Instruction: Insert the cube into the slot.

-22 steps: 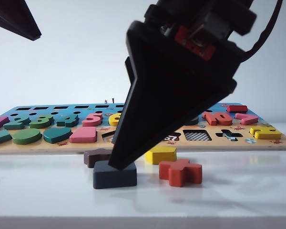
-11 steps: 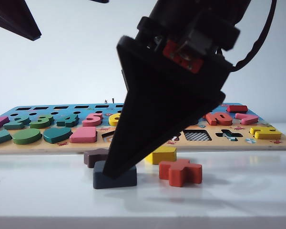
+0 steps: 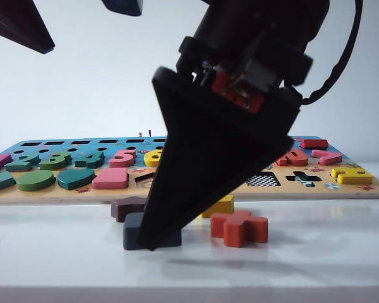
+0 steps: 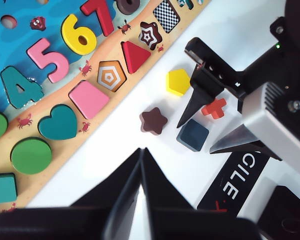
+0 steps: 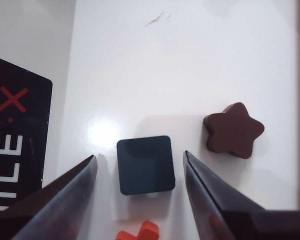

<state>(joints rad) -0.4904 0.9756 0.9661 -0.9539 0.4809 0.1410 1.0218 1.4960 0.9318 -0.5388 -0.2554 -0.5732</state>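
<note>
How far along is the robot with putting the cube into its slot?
Done: the open right gripper straddles the cube on the table, without gripping it. In hand: lowering to grasp. Left: close, lift, carry to the checkered square slot on the board. The left gripper waits shut.

Dark navy cube (image 5: 145, 164), lying flat on white table (image 5: 190, 60)

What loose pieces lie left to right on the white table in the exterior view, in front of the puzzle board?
Brown star → navy cube, with the open right gripper down around it → yellow pentagon → red cross.
</note>
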